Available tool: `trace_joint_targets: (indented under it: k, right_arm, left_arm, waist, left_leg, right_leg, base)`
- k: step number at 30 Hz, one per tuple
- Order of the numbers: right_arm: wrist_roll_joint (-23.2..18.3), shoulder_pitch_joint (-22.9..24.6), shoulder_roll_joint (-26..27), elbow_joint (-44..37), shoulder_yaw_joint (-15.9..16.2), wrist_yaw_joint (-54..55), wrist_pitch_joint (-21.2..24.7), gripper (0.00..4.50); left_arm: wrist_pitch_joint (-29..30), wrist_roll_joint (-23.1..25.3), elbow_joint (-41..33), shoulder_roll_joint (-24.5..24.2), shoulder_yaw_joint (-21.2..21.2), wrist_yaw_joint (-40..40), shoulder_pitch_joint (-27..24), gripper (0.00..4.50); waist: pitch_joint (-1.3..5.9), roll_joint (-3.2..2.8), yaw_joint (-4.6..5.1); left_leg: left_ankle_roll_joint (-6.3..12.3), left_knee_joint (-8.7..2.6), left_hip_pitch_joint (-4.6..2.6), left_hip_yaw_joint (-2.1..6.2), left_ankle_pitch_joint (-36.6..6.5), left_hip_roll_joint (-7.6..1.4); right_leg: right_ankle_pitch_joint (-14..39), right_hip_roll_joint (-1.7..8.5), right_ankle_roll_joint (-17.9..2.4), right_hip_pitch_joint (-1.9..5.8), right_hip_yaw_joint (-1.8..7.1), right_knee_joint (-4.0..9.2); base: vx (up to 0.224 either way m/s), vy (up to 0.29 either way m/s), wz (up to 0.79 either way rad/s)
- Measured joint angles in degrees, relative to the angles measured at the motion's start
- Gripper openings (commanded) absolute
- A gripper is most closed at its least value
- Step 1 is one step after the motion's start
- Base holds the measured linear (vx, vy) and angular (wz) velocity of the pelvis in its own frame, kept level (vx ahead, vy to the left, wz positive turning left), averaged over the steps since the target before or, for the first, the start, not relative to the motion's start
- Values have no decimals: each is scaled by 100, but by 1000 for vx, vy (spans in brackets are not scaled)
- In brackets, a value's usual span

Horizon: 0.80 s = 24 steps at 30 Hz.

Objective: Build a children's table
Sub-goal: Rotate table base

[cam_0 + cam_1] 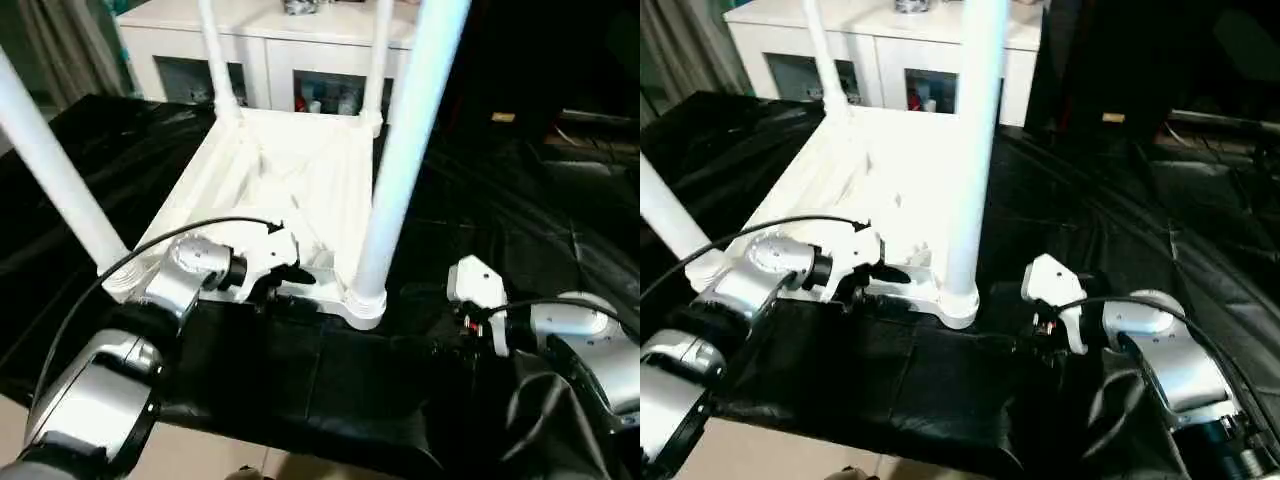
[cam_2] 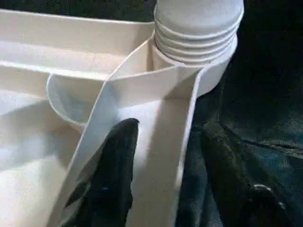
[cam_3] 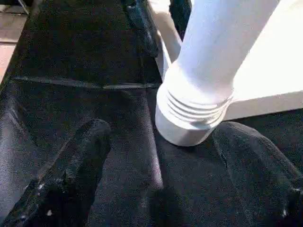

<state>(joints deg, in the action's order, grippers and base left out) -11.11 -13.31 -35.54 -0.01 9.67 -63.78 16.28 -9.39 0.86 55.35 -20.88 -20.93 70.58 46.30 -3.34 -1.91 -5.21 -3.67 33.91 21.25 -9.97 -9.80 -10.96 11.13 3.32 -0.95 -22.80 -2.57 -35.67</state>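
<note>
The white tabletop [image 1: 300, 170] lies upside down on black cloth, ribbed underside up. All four white legs stand in its corner sockets; the near right leg [image 1: 410, 150] rises tallest in the head view, and the near left leg [image 1: 50, 170] leans out at the left. My left gripper [image 2: 170, 130] is open at the tabletop's near rim, one finger [image 2: 113, 175] inside the rim wall and the other outside it. My right gripper [image 3: 158, 142] is open low over the cloth, its fingers [image 3: 71, 179] spread toward the near right corner socket [image 3: 189, 123] without touching it.
A white glass-door cabinet [image 1: 270, 50] stands close behind the tabletop. Wrinkled black cloth [image 1: 500, 200] covers the work surface and spreads wide to the right. The surface's front edge and pale floor [image 1: 200, 460] lie just below my arms.
</note>
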Motion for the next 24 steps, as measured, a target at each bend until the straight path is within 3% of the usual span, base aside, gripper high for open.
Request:
trace_joint_targets:
  k: [3,9,17,24]
  right_arm:
    - [0,30,-86,-101,2,20,93,389]
    - [-5,181,-144,-455,-2,94,204,389]
    - [-27,204,-244,-560,-8,96,253,389]
    - [-22,154,-202,-553,-7,190,297,389]
  left_arm:
    - [-126,160,358,117,-56,57,189,179]
    - [-295,449,817,271,-227,46,424,136]
    - [-334,792,1102,256,-398,-16,554,71]
    - [-176,659,1181,326,-173,200,558,16]
  waist:
    - [11,-69,3]
    - [25,-152,8]
    - [24,-156,16]
    - [21,-151,28]
  left_leg:
    - [0,2,-2,1,0,1]
    - [2,2,2,8,-1,1]
    - [2,3,1,9,-1,1]
    - [11,0,12,8,-6,1]
  right_leg:
    - [0,0,1,3,0,-1]
    - [0,-1,2,6,-6,5]
    - [-1,-1,2,8,-7,8]
    - [-3,-1,2,5,-8,27]
  base:
    - [0,0,0]
    - [0,0,0]
    - [0,0,0]
    - [0,0,0]
